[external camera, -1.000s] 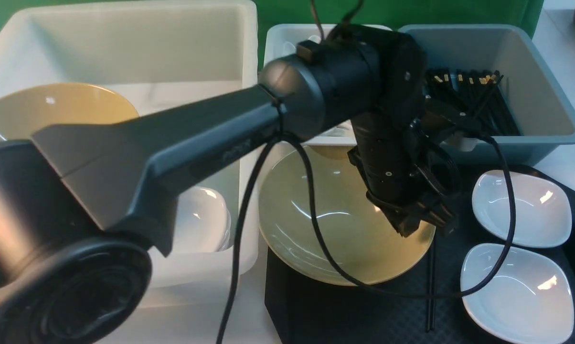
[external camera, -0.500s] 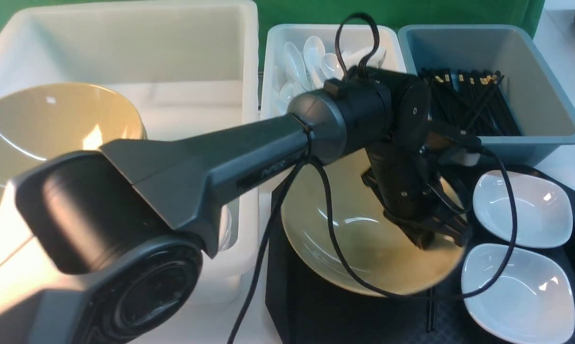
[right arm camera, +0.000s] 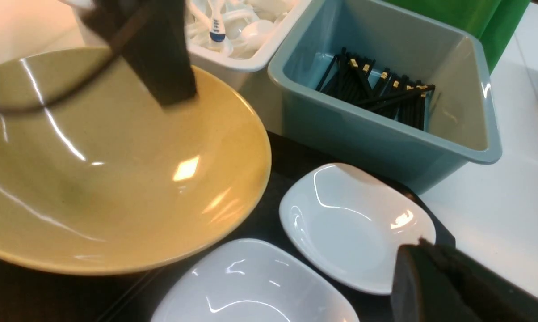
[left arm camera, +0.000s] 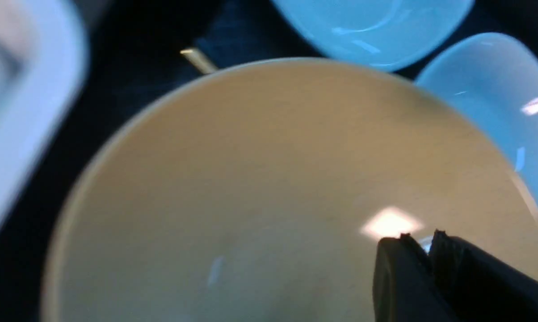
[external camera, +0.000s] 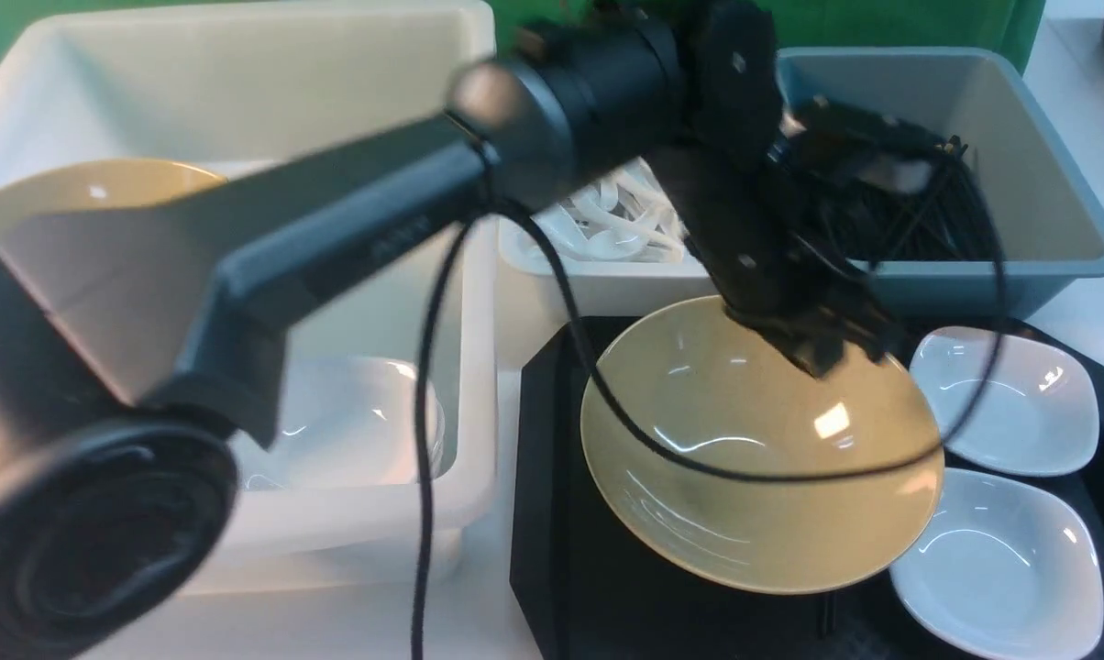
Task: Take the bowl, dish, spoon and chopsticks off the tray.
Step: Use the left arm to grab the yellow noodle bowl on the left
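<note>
Left gripper [external camera: 822, 356] above bowl's inside mid-frame, not clamped; right gripper [right arm camera: 423, 257] closed, empty; weak pinch could drop bowl on white dishes [external camera: 1001, 399].

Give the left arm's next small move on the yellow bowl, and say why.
Probably shift the left end effector onto the far rim of the glossy khaki-yellow round bowl and close. Its tips hang inside that rim, nearly together, seemingly with nothing between them, and the bowl lies on the black rectangular plastic tray, overlapping a white square dish.
</note>
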